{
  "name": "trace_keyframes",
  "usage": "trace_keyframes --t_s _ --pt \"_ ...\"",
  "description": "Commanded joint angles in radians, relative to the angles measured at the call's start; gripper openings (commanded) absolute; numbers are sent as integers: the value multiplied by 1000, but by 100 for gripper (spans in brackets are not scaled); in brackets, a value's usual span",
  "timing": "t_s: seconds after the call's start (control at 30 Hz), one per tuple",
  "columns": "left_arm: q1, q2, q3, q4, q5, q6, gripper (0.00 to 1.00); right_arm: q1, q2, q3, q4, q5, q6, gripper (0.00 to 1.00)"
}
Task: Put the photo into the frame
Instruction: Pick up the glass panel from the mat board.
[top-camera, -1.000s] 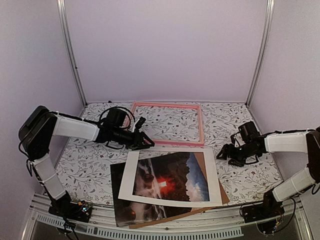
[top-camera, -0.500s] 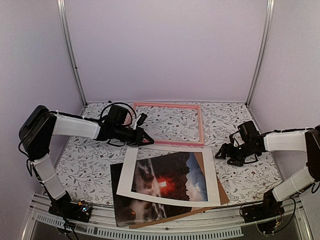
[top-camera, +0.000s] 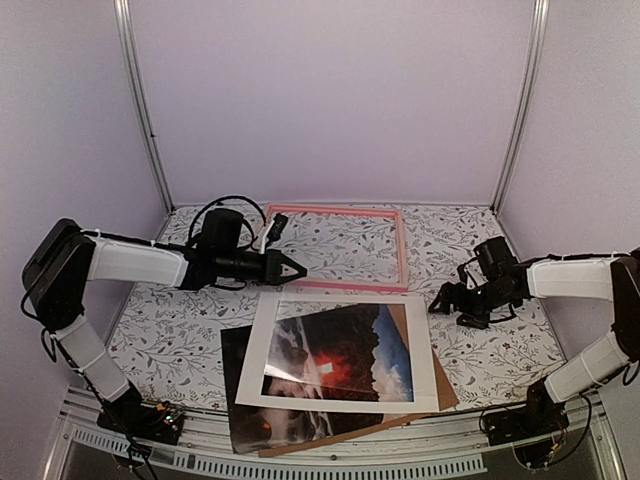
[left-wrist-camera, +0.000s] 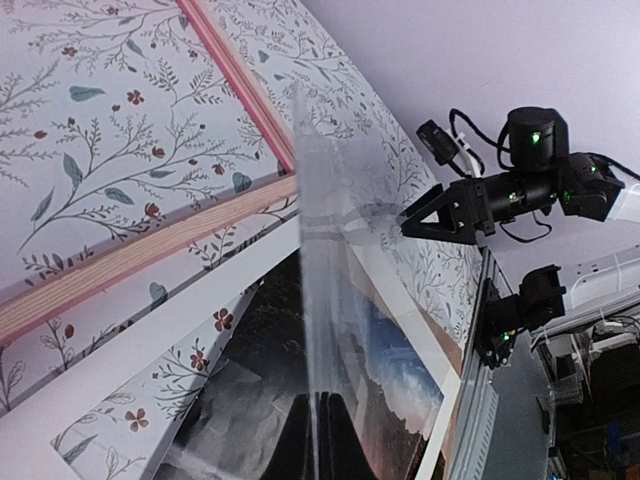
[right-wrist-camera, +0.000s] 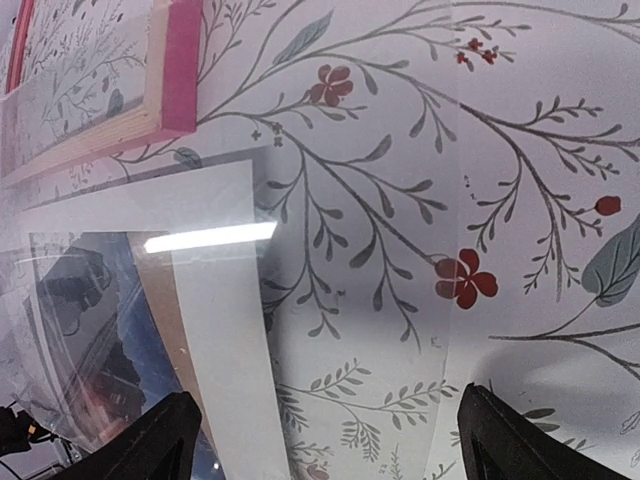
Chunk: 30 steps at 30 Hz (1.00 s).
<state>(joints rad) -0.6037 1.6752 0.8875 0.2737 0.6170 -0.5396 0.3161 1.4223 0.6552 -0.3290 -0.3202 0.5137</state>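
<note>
Currently: left gripper pinches clear sheet, fingers pressed together. Right gripper spread, empty. photo under white mat, table's near edge; frame beyond. Lift sheet slowly, avoid dragging mat.

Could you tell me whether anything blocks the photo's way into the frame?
Yes: the white mat lies on the photo, and a clear sheet, pinched by the left gripper, seems to overlie both.

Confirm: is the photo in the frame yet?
Out. The photo lies under the white mat near the front edge; the frame sits beyond it, tablecloth showing inside.
</note>
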Motion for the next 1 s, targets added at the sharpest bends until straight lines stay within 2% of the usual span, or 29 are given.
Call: trace_keyframes --t_s 0.0,0.2,0.43,0.7,0.83,0.97 --pt "-6 -50 0 84 -8 34 0 4 -15 45 -29 44 -37 94" --pt "14 -108 30 19 62 45 0 -10 -68 54 -36 44 -66 96" --pt "31 -202 -22 26 87 120 0 -28 -99 6 99 -115 -99 95" --pt "87 -239 -135 251 181 -34 0 -41 -120 -98 301 -283 -77 91" --pt "103 -242 -152 278 190 -58 0 -41 -116 -137 412 -380 -79 87" --pt "128 -237 -170 308 187 -97 0 -40 -108 -163 463 -444 -92 80"
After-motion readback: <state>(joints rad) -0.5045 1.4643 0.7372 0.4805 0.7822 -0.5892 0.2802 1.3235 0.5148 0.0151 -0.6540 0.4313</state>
